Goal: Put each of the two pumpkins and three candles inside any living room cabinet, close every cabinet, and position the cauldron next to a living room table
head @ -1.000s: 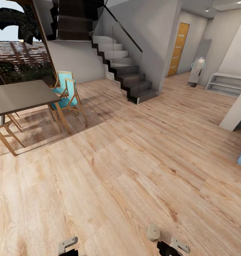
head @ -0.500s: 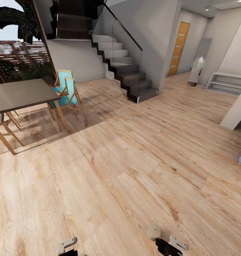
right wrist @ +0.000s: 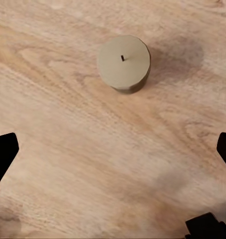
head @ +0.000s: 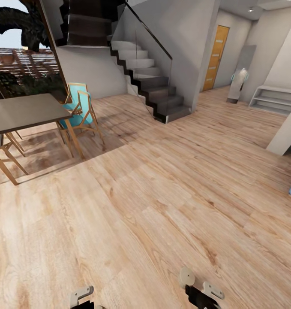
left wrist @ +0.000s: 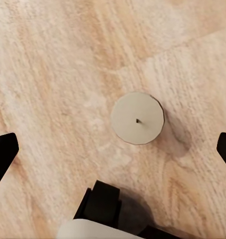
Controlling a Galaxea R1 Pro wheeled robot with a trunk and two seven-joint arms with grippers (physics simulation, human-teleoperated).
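Note:
A short round beige candle [head: 186, 277] with a dark wick stands on the wood floor at the bottom of the head view. It is just beside my right gripper [head: 208, 294]. In the right wrist view a candle [right wrist: 123, 62] sits ahead of the open right gripper [right wrist: 113, 154], outside its dark fingertips [right wrist: 4, 152]. In the left wrist view a candle [left wrist: 137, 118] lies on the floor between the spread fingertips [left wrist: 3, 149] of my open left gripper [left wrist: 113, 154]. My left gripper [head: 82, 296] hangs low over the floor. Pumpkins, cabinet, cauldron and coffee table are out of view.
A taller dark dining table [head: 25, 112] with turquoise chairs [head: 79, 110] stands at the left by a window. Dark stairs [head: 151, 88] rise at the back, an orange door [head: 217, 58] and grey steps [head: 274, 101] lie beyond. Open wood floor [head: 162, 184] stretches ahead.
The whole head picture has shifted slightly, so the camera has moved. The candle and both grippers keep about the same places at the picture's bottom.

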